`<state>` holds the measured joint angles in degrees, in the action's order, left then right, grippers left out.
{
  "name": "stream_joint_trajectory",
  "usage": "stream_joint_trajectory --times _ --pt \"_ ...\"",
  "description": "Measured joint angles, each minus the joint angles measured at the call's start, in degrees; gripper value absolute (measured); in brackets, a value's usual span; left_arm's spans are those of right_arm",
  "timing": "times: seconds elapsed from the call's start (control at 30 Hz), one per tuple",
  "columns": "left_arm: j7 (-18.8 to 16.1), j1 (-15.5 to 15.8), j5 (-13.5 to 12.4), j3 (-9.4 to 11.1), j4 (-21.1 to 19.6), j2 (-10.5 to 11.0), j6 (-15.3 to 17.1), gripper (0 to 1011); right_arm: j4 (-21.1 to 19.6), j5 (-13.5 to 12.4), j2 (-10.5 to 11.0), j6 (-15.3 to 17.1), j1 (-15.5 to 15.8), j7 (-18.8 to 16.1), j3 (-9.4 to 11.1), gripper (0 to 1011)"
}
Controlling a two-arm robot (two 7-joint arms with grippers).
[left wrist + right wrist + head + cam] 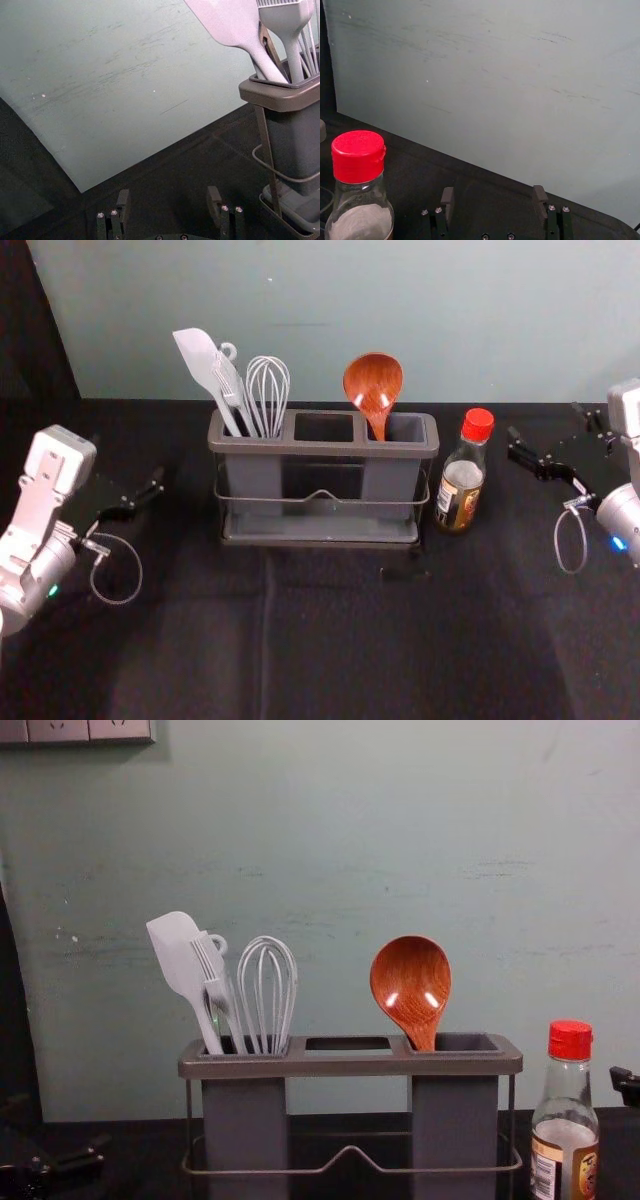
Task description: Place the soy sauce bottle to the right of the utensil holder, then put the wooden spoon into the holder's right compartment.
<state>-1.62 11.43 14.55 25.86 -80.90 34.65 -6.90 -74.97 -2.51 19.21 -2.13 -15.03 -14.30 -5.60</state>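
Note:
The utensil holder [322, 449] stands at the back middle of the table. Its right compartment holds the wooden spoon [374, 386], bowl up; the chest view shows the spoon [411, 986] leaning to the compartment's left side. Just right of the holder, the soy sauce bottle [463, 475] stands upright with its red cap on. My right gripper [545, 462] is right of the bottle; in the right wrist view the gripper [493, 205] is open with nothing between its fingers. Left of the holder is my left gripper [140, 498]; the left wrist view shows this gripper [169, 204] open and empty.
White utensils stand in the holder's left compartment: a spatula [178, 955], a brush [215, 982] and a whisk [267, 990]. A wire rail [350, 1151] runs along the holder's front. Behind the dark table [330, 640] rises a pale wall [330, 300].

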Motion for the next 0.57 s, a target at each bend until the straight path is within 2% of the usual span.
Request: stream_joint_trajectory --times 0.57 --pt "0.0 0.0 0.0 0.0 0.0 0.0 0.0 1000 0.0 0.0 0.0 0.0 0.0 0.0 0.0 1002"
